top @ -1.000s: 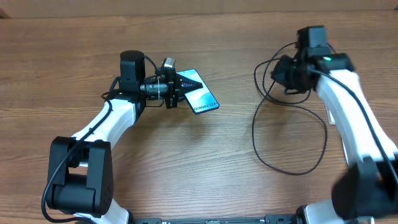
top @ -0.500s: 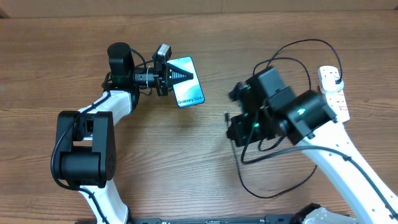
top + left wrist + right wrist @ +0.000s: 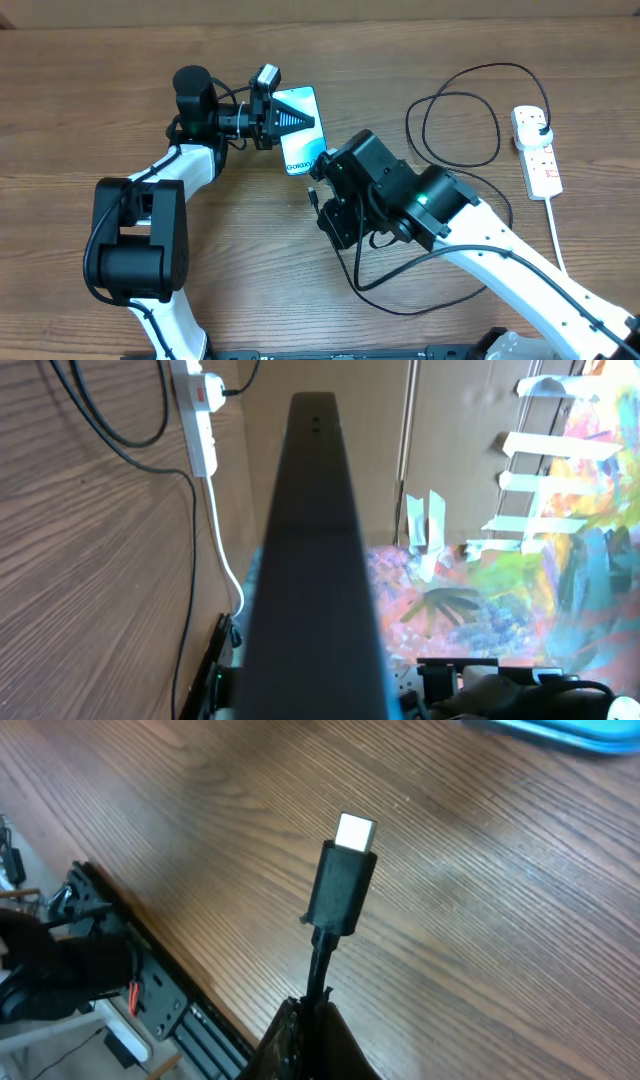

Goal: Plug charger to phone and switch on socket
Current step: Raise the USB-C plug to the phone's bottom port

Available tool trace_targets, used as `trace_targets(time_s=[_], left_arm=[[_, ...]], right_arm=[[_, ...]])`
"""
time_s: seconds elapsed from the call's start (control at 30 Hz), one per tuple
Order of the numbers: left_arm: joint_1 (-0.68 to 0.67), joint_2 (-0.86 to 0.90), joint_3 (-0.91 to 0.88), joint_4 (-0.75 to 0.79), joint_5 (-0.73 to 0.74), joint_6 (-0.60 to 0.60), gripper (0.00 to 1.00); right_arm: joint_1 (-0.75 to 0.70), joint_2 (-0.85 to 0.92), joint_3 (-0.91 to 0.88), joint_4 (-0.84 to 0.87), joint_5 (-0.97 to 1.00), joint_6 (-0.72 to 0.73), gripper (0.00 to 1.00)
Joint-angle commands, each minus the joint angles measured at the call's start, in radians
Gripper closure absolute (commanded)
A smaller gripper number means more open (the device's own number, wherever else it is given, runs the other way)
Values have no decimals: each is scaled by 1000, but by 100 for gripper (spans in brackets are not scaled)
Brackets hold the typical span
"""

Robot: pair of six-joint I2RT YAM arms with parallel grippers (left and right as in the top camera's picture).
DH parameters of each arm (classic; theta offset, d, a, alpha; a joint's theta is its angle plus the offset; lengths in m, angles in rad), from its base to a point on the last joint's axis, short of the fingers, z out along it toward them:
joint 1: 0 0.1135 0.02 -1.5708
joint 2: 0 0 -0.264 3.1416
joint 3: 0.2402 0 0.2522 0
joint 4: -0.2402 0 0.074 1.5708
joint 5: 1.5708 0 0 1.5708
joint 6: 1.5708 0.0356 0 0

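My left gripper (image 3: 288, 120) is shut on the phone (image 3: 301, 150) and holds it tilted above the table, its light-blue screen lit. In the left wrist view the phone's dark edge (image 3: 315, 550) fills the middle of the frame. My right gripper (image 3: 318, 198) is shut on the charger cable just behind its connector tip (image 3: 345, 880), which points out of the fingers (image 3: 315, 1035) above the wood, a short way below the phone's lower end. The phone's edge shows at the top of the right wrist view (image 3: 560, 728). The black cable loops (image 3: 498, 128) back to a plug in the white socket (image 3: 540, 155) at the far right.
The socket's thick white cord (image 3: 558, 240) runs down the right side of the wooden table. The socket and cable also show in the left wrist view (image 3: 200, 415). The cable's slack (image 3: 420, 311) lies under my right arm.
My right arm has swung left across the table with the connector end, from beside the socket to just below the phone. My left gripper has lifted and tilted the phone slightly.
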Motion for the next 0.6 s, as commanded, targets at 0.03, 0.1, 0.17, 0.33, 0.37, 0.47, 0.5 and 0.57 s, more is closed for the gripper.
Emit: trace_targets(time_s=[0.03,0.1,0.17,0.33,0.37,0.47,0.5,0.57], left_arm=[[-21,0,26,11,24,14,96],[-23,0,26,11,24,32,96],[-23,0,26,11,24,51,96],[-23,0,26,11,24,58,96],[-23,0,26,11,24,58,96],[-23,0,26,11,24,68,96],[-23,0,26,11,24,73,96],[-23,0,26,11,24,73,96]], right_arm=[[2,24,-1,34,14,5,96],[2,25,-1,47,43,14,96],[2,25,-1,52,100,28,96],[2,26,-1,53,119,28,96],[2,27,-1,55,119,28,96],[2,28,-1,56,119,28,96],[2,29,-1,56,119,29,96],[2,29,-1,56,120,34,96]])
